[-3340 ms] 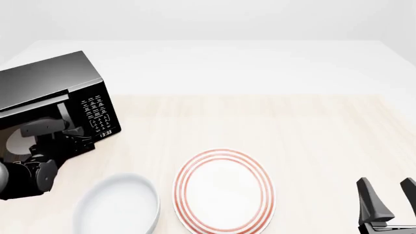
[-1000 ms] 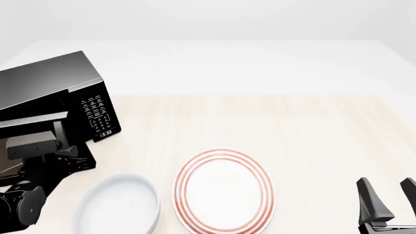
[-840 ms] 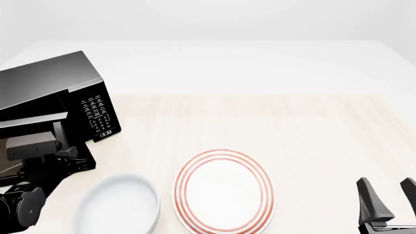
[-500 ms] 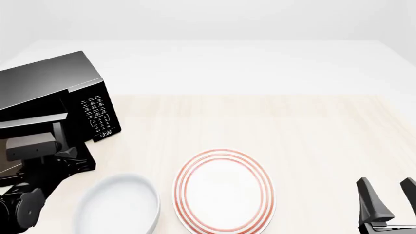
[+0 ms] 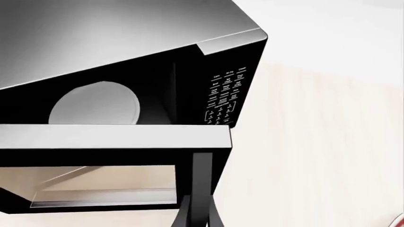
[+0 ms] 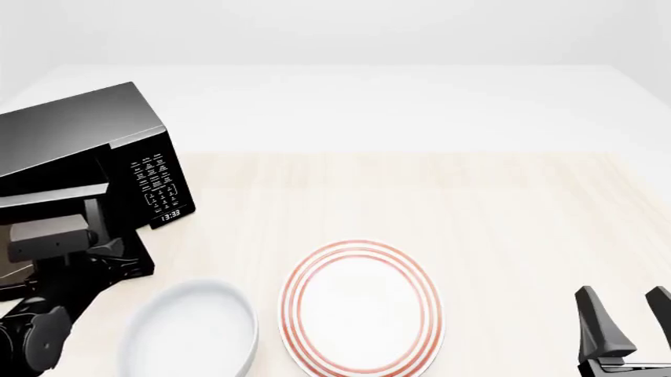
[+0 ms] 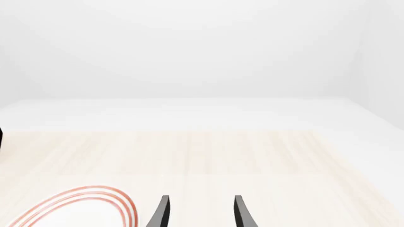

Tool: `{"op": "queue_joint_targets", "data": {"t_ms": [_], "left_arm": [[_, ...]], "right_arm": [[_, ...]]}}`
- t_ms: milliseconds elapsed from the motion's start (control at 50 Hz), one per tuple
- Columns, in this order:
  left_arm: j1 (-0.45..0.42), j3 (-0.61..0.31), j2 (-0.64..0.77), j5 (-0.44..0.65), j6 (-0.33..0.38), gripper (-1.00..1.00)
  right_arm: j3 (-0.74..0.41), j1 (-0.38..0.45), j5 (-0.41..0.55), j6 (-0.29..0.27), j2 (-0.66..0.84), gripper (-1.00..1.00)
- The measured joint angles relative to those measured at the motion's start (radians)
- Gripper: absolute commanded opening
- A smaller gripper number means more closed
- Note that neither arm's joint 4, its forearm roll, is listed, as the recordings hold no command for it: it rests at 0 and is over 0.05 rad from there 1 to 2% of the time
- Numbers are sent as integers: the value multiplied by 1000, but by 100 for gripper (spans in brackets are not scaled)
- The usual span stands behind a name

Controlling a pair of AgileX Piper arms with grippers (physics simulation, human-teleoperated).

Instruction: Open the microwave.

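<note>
Left wrist: microwave fills view, door swung partly out, white turntable disc visible in cavity, keypad beside it. Left gripper closed narrow on vertical bar handle, fingers either side.

Front: microwave at far left of desk, clock lit under keypad. Left gripper at door edge, clamped on handle. White bowl and red-ringed plate near front edge. Right gripper low right, spread wide, holding nothing.

Right wrist: right gripper fingers apart over bare desk, plate rim nearby.
</note>
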Motion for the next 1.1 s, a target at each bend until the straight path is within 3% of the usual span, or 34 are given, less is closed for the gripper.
{"op": "queue_joint_targets", "data": {"t_ms": [480, 500, 720, 1100], "left_arm": [[-1, -1, 21, -34, -17, -100], [-1, -1, 20, -34, -19, 100], [-48, -24, -1, -45, -65, 100], [-42, -23, -13, -52, -83, 100]], "right_arm": [[0, 0, 0, 0, 0, 100], [0, 0, 0, 0, 0, 100], [0, 0, 0, 0, 0, 100], [0, 0, 0, 0, 0, 100]]}}
